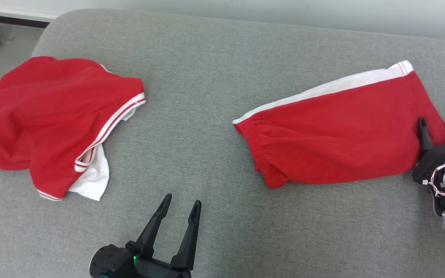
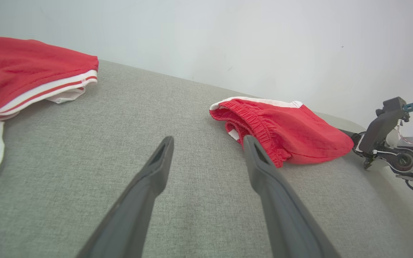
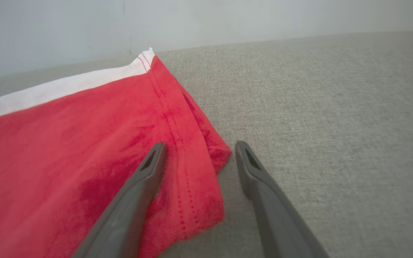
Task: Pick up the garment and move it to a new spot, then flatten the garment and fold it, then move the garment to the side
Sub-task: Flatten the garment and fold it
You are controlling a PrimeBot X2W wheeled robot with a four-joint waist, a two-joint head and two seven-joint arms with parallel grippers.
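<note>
Head view: the folded red shorts are laid at the right of the grey cushion, well apart from a crumpled red garment; the left gripper is held spread and empty. Left wrist view: bare cushion is seen between its fingers. Right wrist view: the hem is straddled, unclamped, by the spread right gripper. The set-aside step is not yet complete; a brief adjustment, with the hem clamped again, is called for.

On the cushion, shorts lie right, rumpled garment left.
</note>
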